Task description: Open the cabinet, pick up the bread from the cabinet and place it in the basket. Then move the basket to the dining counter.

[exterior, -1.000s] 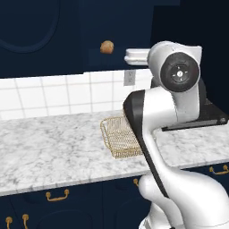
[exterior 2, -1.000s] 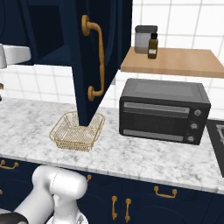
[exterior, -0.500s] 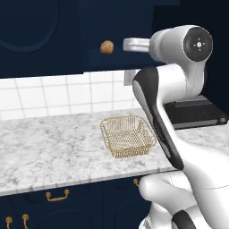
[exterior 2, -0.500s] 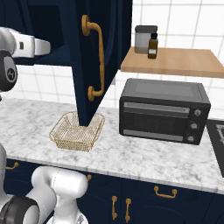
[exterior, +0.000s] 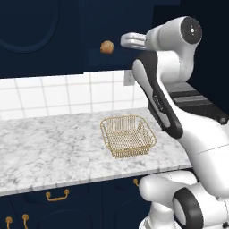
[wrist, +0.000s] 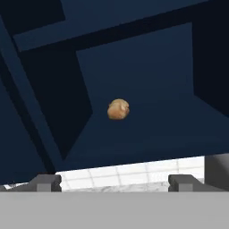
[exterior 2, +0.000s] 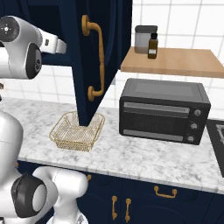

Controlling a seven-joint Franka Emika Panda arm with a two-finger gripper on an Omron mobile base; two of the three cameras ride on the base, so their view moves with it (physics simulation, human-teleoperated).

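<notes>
**Bread up in the cabinet, basket below on the worktop**

The bread (exterior: 106, 47) sits inside the open cabinet (exterior: 53, 36), on its floor, above the tiled wall. Below it and a little to the right, the basket (exterior: 128, 136) stands on the worktop (exterior: 49, 152), near the front edge. The claw (wrist: 115, 181) is level with the bread and apart from it, with the bread straight ahead between its spread fingertips. In the right base view the open cabinet door (exterior 2: 94, 61) hangs over the basket's back edge. To the right of the basket stands a toaster oven (exterior 2: 164, 111), under a shelf (exterior 2: 173, 63) carrying a canister (exterior 2: 143, 39) and a bottle (exterior 2: 152, 45).
</notes>
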